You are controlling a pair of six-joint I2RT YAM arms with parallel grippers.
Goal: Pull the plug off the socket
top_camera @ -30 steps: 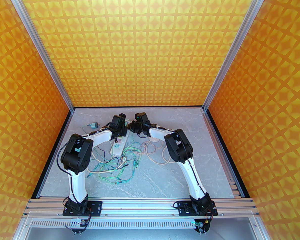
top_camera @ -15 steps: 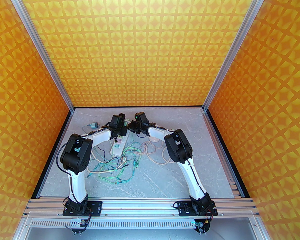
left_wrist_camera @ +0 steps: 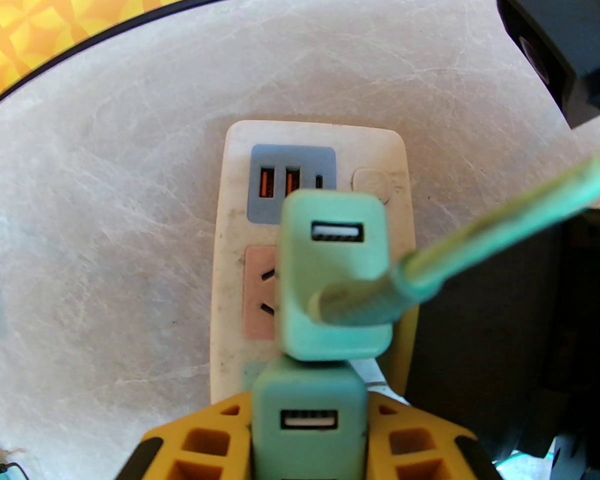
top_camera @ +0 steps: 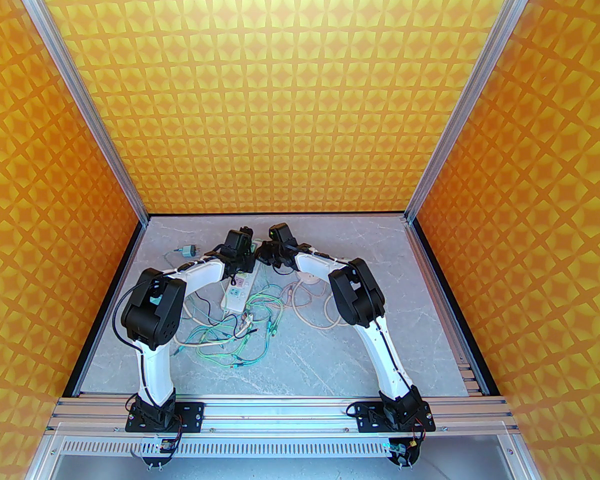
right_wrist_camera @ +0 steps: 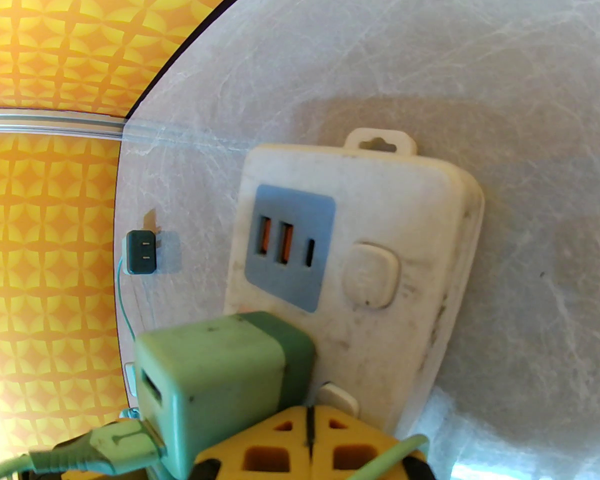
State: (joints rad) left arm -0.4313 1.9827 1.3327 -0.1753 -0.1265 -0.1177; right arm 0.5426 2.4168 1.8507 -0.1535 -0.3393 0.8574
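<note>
A white power strip, the socket, lies on the marble table with both arms over its far end. In the left wrist view two pale green plugs stand in it. My left gripper is shut on the nearer plug, its yellow fingers on either side. The farther plug carries a green cable. My right gripper is shut with its fingers pressed together, resting against the strip right beside that farther plug.
A loose dark green plug lies on the table to the left. A tangle of green and cream cables spreads in front of the strip. Patterned walls and aluminium posts close in three sides.
The right wrist has edged slightly to the left, toward the left gripper. The left arm, both grips and the strip look unchanged.
</note>
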